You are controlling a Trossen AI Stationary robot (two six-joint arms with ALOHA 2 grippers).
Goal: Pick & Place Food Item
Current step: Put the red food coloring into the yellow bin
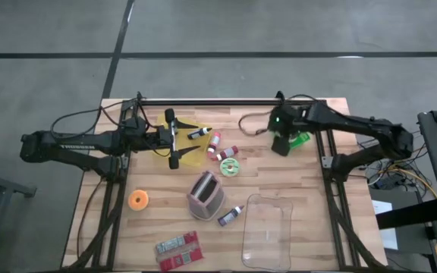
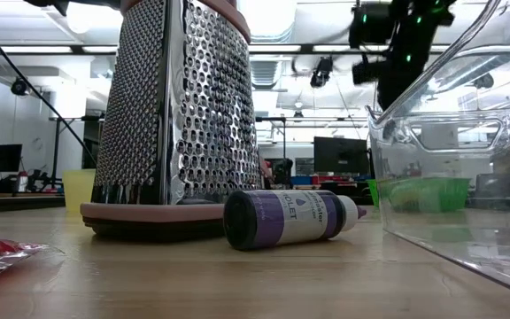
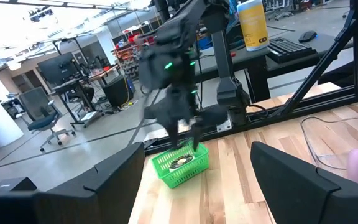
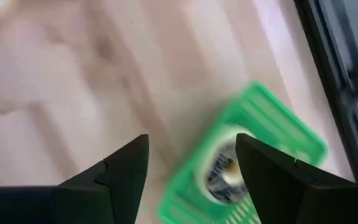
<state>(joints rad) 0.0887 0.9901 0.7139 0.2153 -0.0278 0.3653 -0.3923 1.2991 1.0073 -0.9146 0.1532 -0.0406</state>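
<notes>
A green basket (image 1: 301,139) stands at the table's far right. A round, pale item (image 4: 224,169) lies inside it and also shows in the left wrist view (image 3: 180,163). My right gripper (image 4: 191,146) hangs open and empty just above the basket, at its left side (image 1: 281,145). My left gripper (image 1: 172,138) is open and empty at the far left, above a yellow board (image 1: 189,145), and it faces the basket (image 3: 180,165) across the table.
A black bottle (image 1: 198,133), two red bottles (image 1: 214,142) and a green-white roll (image 1: 229,167) lie mid-table. Nearer are a grater (image 1: 205,194), a purple bottle (image 1: 231,216), a clear bin (image 1: 268,227), an orange ring (image 1: 138,199) and a red packet (image 1: 178,250).
</notes>
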